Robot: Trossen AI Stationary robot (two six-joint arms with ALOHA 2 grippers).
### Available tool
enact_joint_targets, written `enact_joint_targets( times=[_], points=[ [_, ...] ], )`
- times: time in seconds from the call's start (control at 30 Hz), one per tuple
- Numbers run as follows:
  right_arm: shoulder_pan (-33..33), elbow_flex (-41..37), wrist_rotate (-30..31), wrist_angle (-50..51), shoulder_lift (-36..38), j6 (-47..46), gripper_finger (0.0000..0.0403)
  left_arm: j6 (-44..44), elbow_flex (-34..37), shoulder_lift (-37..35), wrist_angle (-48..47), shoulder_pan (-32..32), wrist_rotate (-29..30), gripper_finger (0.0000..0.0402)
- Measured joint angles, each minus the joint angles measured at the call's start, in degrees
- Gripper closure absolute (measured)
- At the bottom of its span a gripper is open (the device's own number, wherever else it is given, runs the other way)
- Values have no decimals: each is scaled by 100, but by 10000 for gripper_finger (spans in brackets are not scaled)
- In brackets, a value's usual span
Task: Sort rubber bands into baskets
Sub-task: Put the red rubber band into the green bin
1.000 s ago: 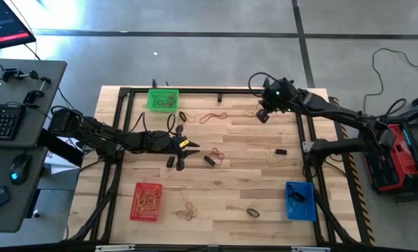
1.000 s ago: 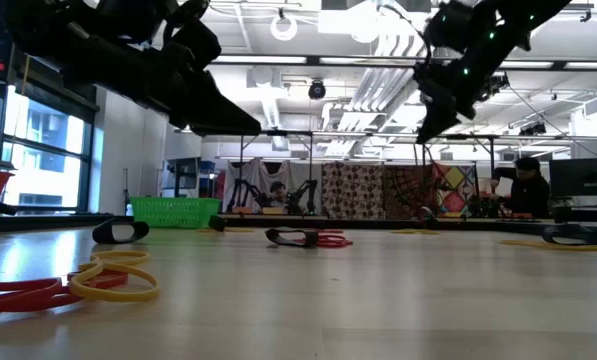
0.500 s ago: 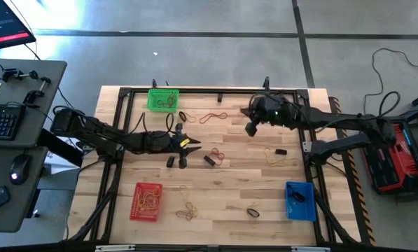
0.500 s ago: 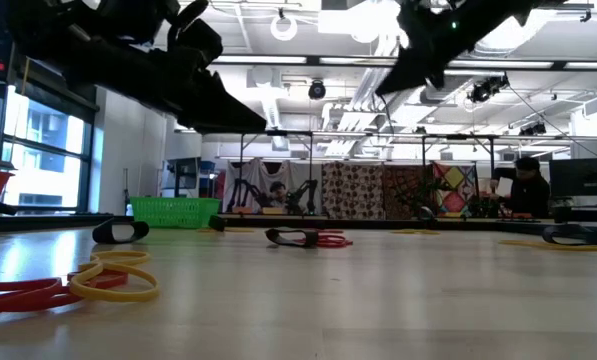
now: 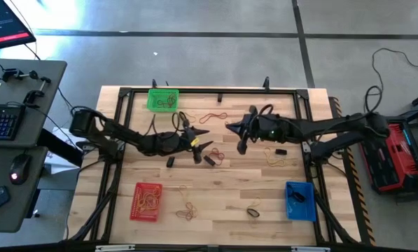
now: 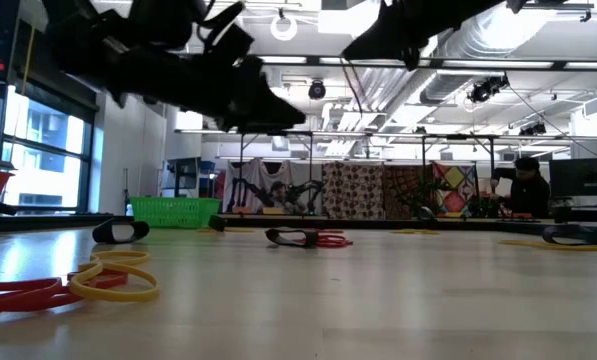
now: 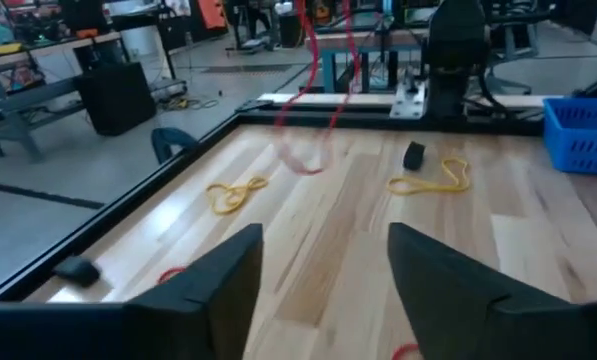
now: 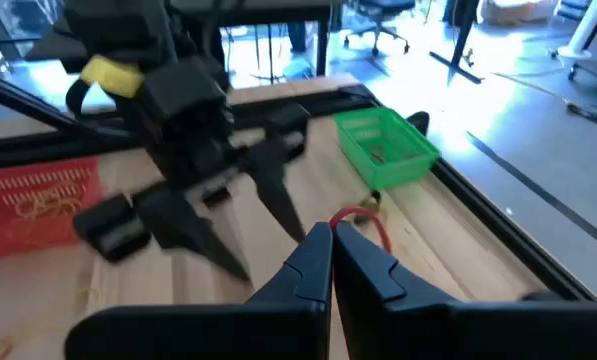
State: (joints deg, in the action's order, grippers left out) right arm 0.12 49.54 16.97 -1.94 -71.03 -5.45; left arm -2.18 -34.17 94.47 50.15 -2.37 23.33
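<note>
While both arms meet mid-table, the right gripper (image 8: 330, 245) has its jaws pinched on a red rubber band (image 7: 313, 95) that hangs straight down, long axis vertical. The left gripper (image 7: 323, 270), jaws spread, faces it. Looks like a handoff; the red basket (image 5: 147, 201) sits on the left arm's side.

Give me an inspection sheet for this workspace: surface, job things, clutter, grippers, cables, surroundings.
Surface: wooden table in a black frame.
Job's things: green basket at the far edge, red basket and blue basket near the front; rubber bands scattered loose, some in the baskets.
Clutter: several small black pieces on the table among the bands.
Grippers: left gripper open, above mid-table; right gripper shut on a red band, facing it.
Cables: one on the floor to the right.
Surroundings: desk with keyboard on the left; a person seated behind.
</note>
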Motion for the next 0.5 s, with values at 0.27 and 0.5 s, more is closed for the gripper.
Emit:
enact_joint_targets(
  times=[0.27,0.5],
  points=[
    [145,0,211,-304,-347,121,403,0,-731,528,7,2,42,140],
    [155,0,170,-496,-461,118,403,-2,-957,565,4,17,65,137]
  ],
)
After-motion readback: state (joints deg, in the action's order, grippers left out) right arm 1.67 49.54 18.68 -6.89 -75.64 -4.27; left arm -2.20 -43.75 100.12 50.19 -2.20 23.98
